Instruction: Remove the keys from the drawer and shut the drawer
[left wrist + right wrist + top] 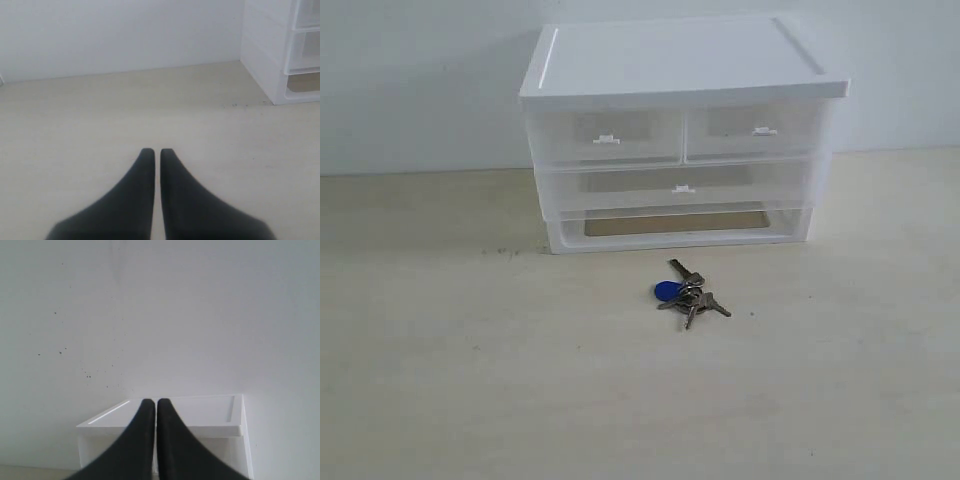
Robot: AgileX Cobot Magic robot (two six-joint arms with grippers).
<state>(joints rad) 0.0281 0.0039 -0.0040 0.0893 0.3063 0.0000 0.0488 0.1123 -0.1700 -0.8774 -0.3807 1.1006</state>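
Item one, the keys (690, 296): a small bunch of silver metal keys on a ring with a round blue tag (666, 292), lying flat on the table (470, 380) in front of the white drawer unit (680, 60), a little apart from its front and not inside it. Handling, by my estimate: light, each blade stiff but the bunch loose, so it will splay and dangle when lifted; the metal is smooth and sits low on the surface, so a pinch on a single blade may slip. Best hold is across the thick middle where the blades meet the ring, beside the tag. Item two, the drawer (620, 190): the wide frosted one spanning the unit under the two half-width drawers (607, 137), with a small white tab handle (683, 188) at its centre. Its front looks flush with the unit's face, so I judge it shut or nearly so. Thin plastic, light, free-sliding; push on the front next to the tab, gently, since the whole unit seems light enough to skid back. Item three, my left gripper (157, 151): fingers pressed together, nothing between them, well above the table off the unit's side. Item four, my right gripper (152, 402): fingers likewise pressed together and carrying nothing, held up about level with the unit's lid.
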